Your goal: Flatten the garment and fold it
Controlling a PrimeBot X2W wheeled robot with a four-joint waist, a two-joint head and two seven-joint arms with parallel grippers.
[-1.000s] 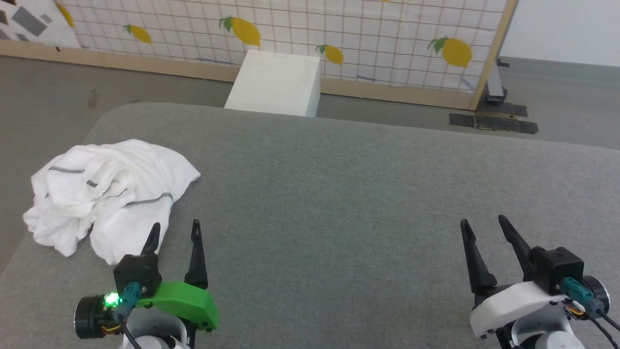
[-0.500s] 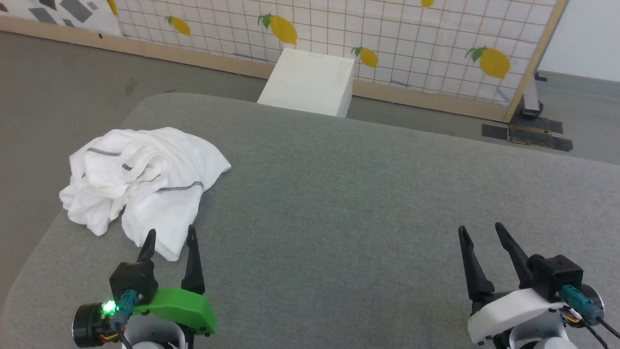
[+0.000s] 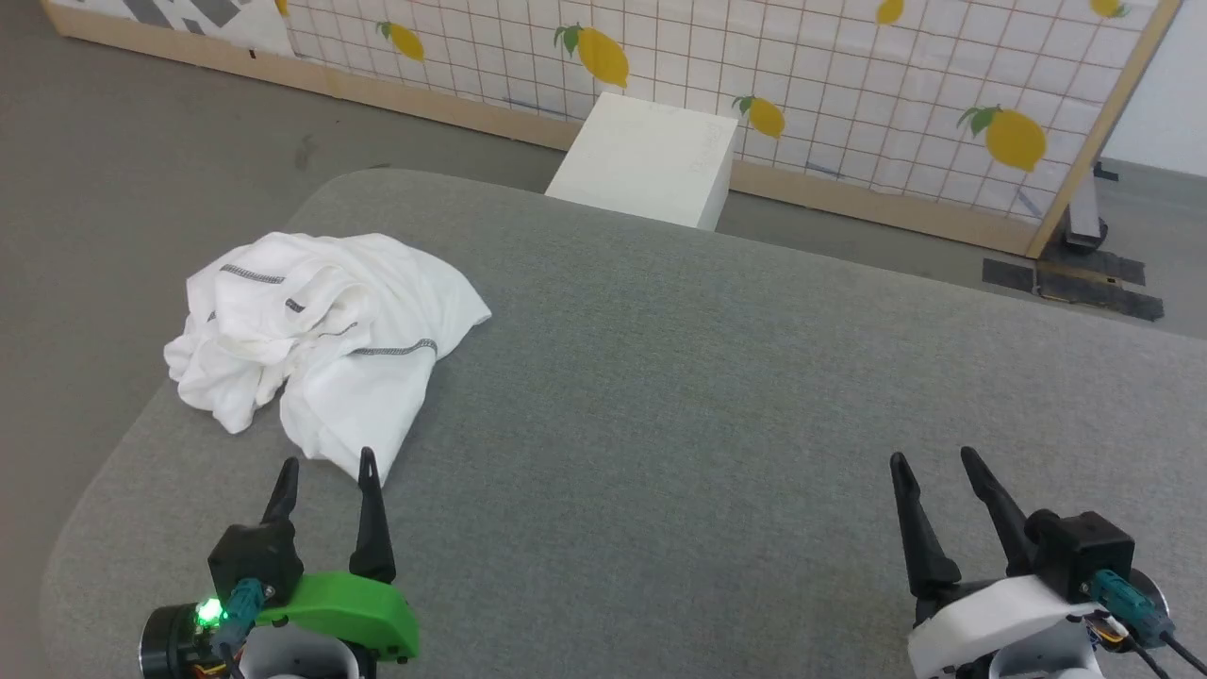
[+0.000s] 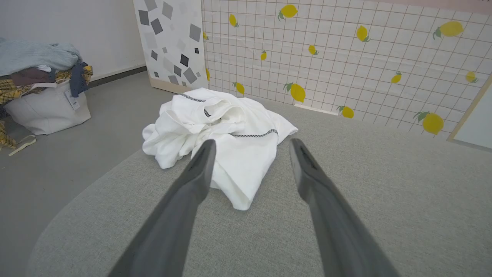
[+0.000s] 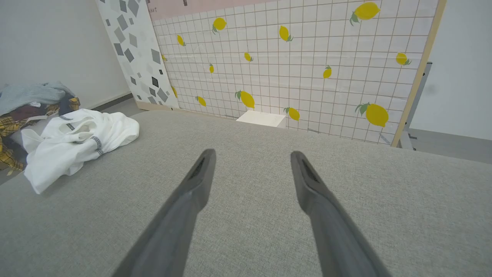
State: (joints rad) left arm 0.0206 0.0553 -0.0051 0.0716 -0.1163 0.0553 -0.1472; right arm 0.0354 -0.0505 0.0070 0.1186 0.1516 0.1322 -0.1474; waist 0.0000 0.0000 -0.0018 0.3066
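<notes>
Grey fabric table (image 3: 717, 396), white box (image 3: 651, 160) beyond its far edge, lemon-print grid screen (image 3: 849, 85), white bag heaped with clothes (image 4: 42, 104)

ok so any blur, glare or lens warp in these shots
Head view: even, soft light, no glare, garment folds sharp. Left wrist view: near fingers slightly soft, garment crisp. Right wrist view: lemon screen grid bows a little, likely wide-angle warp.

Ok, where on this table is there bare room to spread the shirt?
The middle and right of the table, between the garment, the white box and the right pincer, is bare. The far-left part is crowded: the garment lies bunched beyond the left pincer.
</notes>
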